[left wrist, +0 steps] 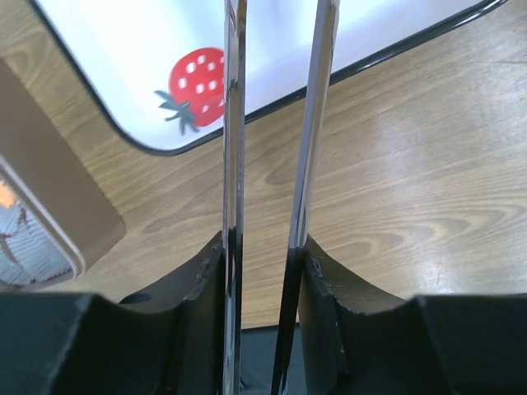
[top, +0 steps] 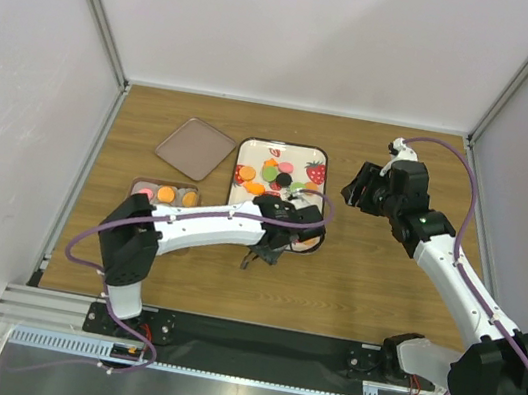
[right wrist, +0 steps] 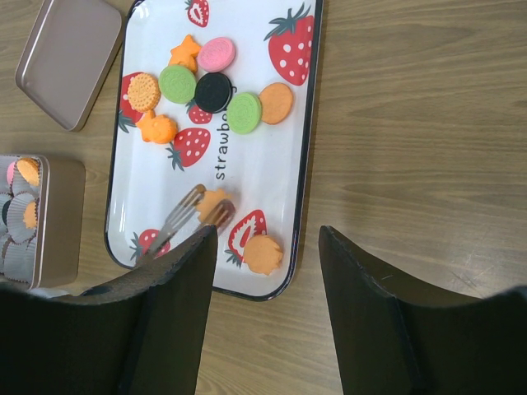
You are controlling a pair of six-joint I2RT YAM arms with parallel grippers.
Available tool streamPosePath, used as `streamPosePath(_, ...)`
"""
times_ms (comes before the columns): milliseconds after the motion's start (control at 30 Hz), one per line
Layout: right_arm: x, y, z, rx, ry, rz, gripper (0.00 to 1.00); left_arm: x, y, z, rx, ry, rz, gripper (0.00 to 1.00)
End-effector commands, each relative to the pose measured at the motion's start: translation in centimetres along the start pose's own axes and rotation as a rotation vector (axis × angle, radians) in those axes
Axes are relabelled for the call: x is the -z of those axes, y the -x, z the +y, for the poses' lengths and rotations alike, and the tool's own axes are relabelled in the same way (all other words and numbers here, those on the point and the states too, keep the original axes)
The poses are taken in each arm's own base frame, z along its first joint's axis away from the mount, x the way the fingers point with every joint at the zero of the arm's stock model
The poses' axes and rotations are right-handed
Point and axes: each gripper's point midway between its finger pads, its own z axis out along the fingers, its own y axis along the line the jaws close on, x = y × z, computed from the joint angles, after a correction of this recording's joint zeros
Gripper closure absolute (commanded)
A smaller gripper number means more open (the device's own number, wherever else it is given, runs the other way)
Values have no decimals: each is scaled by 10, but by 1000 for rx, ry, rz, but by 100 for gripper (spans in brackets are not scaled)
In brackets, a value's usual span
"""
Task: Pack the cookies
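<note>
Right tool [right wrist: 265,239] gapes empty; left tool [left wrist: 263,251] squeezes thin metal tongs [right wrist: 177,220] about one orange cookie [right wrist: 212,202]. I count ten flat cookies [right wrist: 214,92] on the white strawberry-printed tray [right wrist: 272,169], three visible in the brown rectangular tin [right wrist: 64,214].

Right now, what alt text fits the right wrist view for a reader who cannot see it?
A strawberry-print tray on a wooden table holds loose orange, pink, green and black cookies, with the metal tips of the left claw at one orange cookie. The open right claw frames the bottom; a part-filled box and a lid lie left of the tray.
</note>
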Motion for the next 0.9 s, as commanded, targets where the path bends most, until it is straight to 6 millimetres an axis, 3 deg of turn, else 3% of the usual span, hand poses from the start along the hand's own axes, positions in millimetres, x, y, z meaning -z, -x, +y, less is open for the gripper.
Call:
streamPosePath(0,7,13,7,22,27,-44,42,37,18,26,100,8,-105,70)
streamPosePath(167,7,13,8,23,30,-44,41,59,-1,65,204,50,-117,70)
streamPosePath(267,7,11,10,20,37,-38,41,72,-24,95,287,65,-115,71)
streamPosePath(433,5,11,11,20,42,-34,41,85,-84,142,443,81,-80,70)
streamPosePath(633,3,7,12,19,48,-22,41,73,-136,162,583,51,-10,69)
streamPosePath(867,2,6,14,22,52,-16,41,58,-152,160,624,25,36,68)
